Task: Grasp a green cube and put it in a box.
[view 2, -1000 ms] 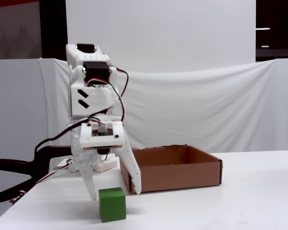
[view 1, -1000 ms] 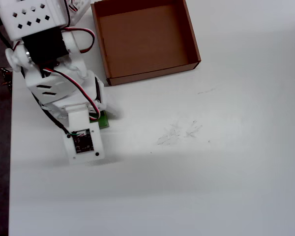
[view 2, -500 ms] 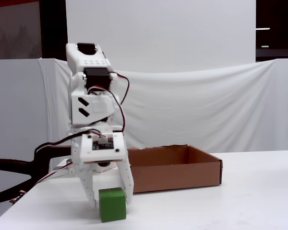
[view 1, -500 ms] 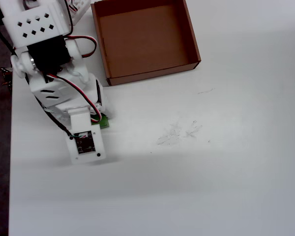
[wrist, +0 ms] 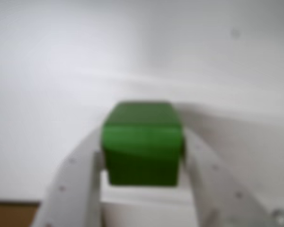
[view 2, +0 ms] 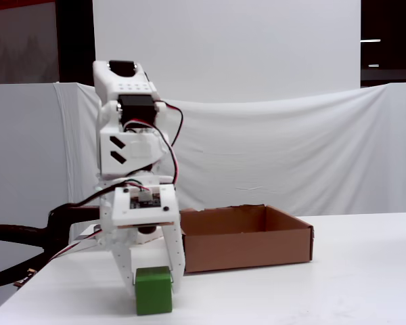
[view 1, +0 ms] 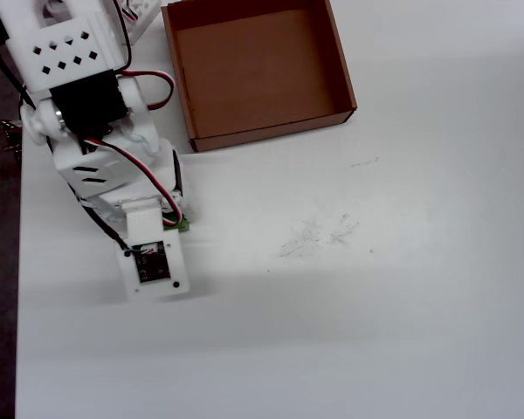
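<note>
The green cube (wrist: 142, 146) fills the middle of the wrist view, pinched between my two white fingers (wrist: 80, 175), which press on its left and right faces. In the fixed view the green cube (view 2: 153, 291) rests on the white table with my gripper (view 2: 152, 288) shut around it from above. From overhead only a green sliver of the cube (view 1: 183, 224) shows beside the wrist block, and the gripper itself is hidden under the arm. The box (view 1: 271, 133), a shallow brown cardboard tray, stands at the top of the overhead view, apart from the cube; the fixed view shows the box (view 2: 247, 247) behind and to the right.
The table's left edge (view 1: 17, 262) runs close beside the arm. Faint scuff marks (view 1: 319, 234) lie mid-table. The arm's base and red-black cables (view 1: 148, 78) stand left of the box. A white cloth backdrop (view 2: 291, 156) hangs behind the table.
The gripper came down around the cube and its fingers went from spread wide to pressed on the cube's sides. The cube shifted slightly left in the fixed view.
</note>
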Tool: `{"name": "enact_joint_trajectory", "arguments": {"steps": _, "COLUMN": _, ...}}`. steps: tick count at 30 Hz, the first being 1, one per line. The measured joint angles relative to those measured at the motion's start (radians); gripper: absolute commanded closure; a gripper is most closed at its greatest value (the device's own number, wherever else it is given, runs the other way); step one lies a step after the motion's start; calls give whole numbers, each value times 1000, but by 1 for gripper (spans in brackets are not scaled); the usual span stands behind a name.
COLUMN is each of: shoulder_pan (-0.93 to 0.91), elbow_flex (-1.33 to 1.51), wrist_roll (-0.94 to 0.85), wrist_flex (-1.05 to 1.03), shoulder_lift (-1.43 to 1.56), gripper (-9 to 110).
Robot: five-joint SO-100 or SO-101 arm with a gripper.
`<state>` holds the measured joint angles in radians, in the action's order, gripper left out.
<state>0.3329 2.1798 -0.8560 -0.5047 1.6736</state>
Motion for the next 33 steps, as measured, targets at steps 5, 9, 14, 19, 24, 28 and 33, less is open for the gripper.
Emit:
{"name": "enact_joint_trajectory", "arguments": {"steps": 5, "shoulder_pan": 0, "elbow_flex": -2, "wrist_roll": 0, "wrist_flex": -29, "shoulder_lift": 0, "gripper": 89}}
{"name": "enact_joint_trajectory", "arguments": {"steps": 9, "shoulder_pan": -3, "elbow_flex": -38, "wrist_roll": 0, "wrist_flex": -118, "shoulder_lift": 6, "gripper": 89}}
{"name": "enact_joint_trajectory", "arguments": {"steps": 14, "shoulder_pan": -8, "elbow_flex": -97, "wrist_roll": 0, "wrist_flex": -262, "shoulder_lift": 77, "gripper": 89}}
{"name": "enact_joint_trajectory", "arguments": {"steps": 19, "shoulder_pan": 20, "elbow_flex": -143, "wrist_roll": 0, "wrist_flex": -393, "shoulder_lift": 167, "gripper": 89}}
{"name": "enact_joint_trajectory", "arguments": {"steps": 24, "shoulder_pan": 97, "elbow_flex": -149, "wrist_roll": 9, "wrist_flex": -488, "shoulder_lift": 253, "gripper": 89}}
{"name": "enact_joint_trajectory", "arguments": {"steps": 28, "shoulder_pan": 175, "elbow_flex": -149, "wrist_roll": 31, "wrist_flex": -572, "shoulder_lift": 321, "gripper": 89}}
{"name": "enact_joint_trajectory", "arguments": {"steps": 33, "shoulder_pan": 293, "elbow_flex": -149, "wrist_roll": 78, "wrist_flex": -655, "shoulder_lift": 408, "gripper": 89}}
